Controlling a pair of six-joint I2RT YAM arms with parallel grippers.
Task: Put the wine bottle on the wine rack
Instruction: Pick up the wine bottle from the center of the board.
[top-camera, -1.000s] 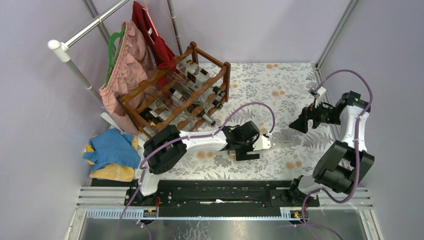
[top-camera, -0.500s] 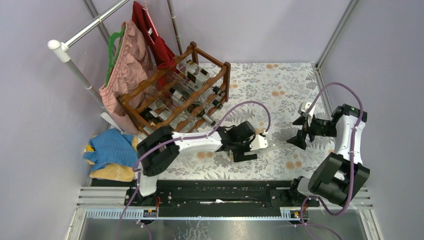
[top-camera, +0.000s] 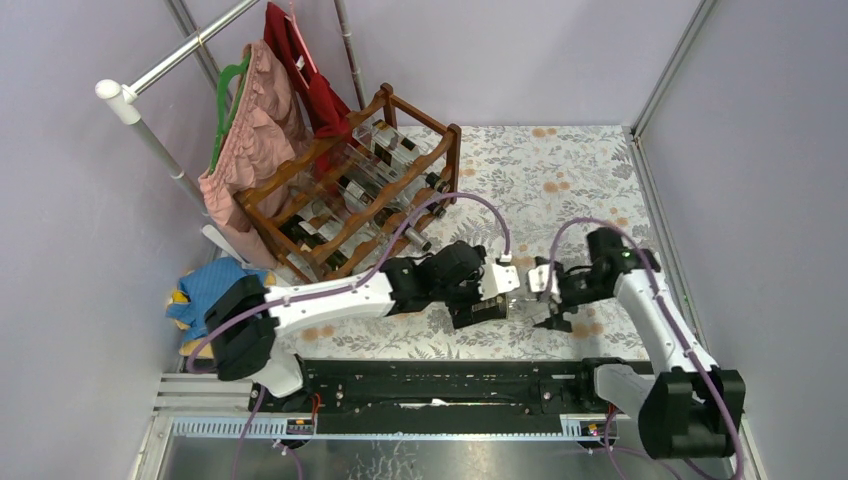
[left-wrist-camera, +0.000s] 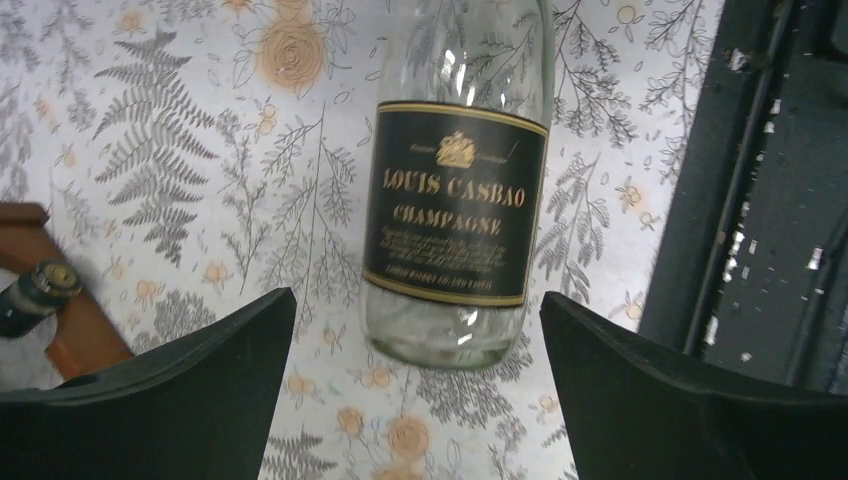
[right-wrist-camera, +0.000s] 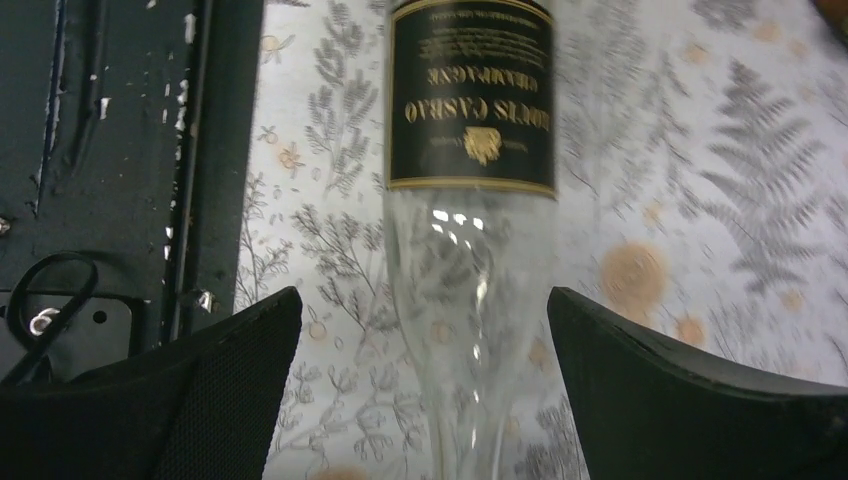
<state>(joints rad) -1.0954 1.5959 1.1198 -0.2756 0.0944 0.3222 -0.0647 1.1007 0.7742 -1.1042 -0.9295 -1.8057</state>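
Note:
A clear glass wine bottle (left-wrist-camera: 455, 200) with a black and gold label lies on the flowered table. Its base points at my left gripper (left-wrist-camera: 418, 296), which is open, with the base just beyond the fingertips. Its neck (right-wrist-camera: 470, 330) runs between the fingers of my right gripper (right-wrist-camera: 425, 292), which is open and not touching it. In the top view the two grippers face each other, left (top-camera: 492, 296) and right (top-camera: 545, 295), and the bottle between them is hard to make out. The dark reddish-brown wine rack (top-camera: 350, 190) stands at the back left and holds several bottles.
A rack post and a bottle neck (left-wrist-camera: 35, 285) show at the left of the left wrist view. A clothes rail with pink (top-camera: 250, 130) and red garments stands behind the rack. Blue and yellow cloths (top-camera: 222, 305) lie at the left. The black base rail (top-camera: 450, 385) runs along the near edge.
The right arm has swung in from the far right to the table's middle, over the bottle's neck. The left gripper has drawn back a little to the left and nearer.

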